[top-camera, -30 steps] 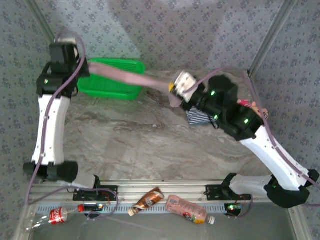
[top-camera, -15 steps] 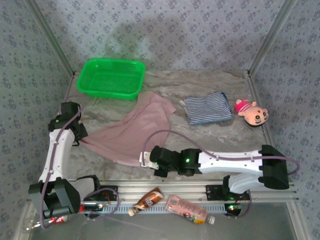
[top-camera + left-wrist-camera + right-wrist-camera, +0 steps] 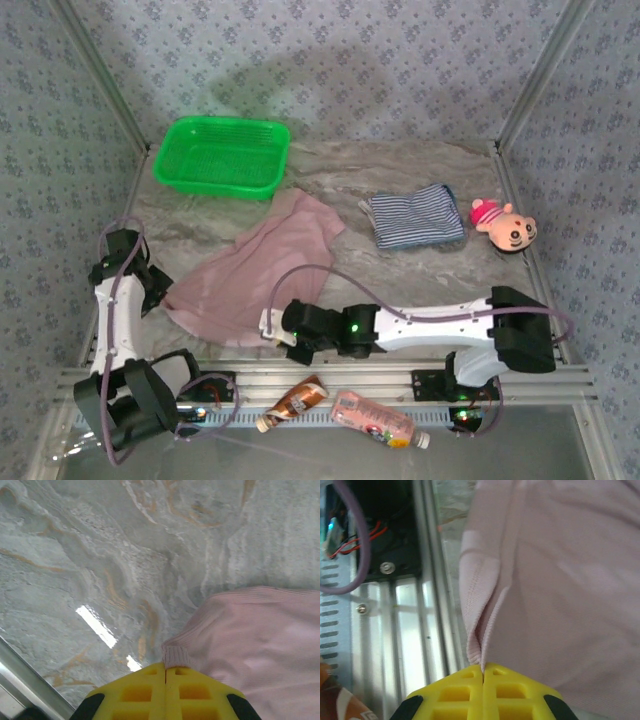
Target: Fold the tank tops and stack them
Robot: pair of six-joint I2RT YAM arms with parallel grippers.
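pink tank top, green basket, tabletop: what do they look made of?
pink tank top: soft matte knit, likely cotton jersey; fine ribbing and a stitched hem show, and it drapes in folds.
green basket: likely moulded plastic, by its bright uniform colour and slotted-looking walls.
tabletop: marble-look veined surface, glossy with light glare; stone or printed laminate, cannot tell.

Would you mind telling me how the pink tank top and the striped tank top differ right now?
The pink tank top lies spread out; the striped tank top is folded into a compact rectangle. The left gripper and right gripper pinch the pink one's near edge; the striped one lies untouched. Only the striped one rests fully on the table.
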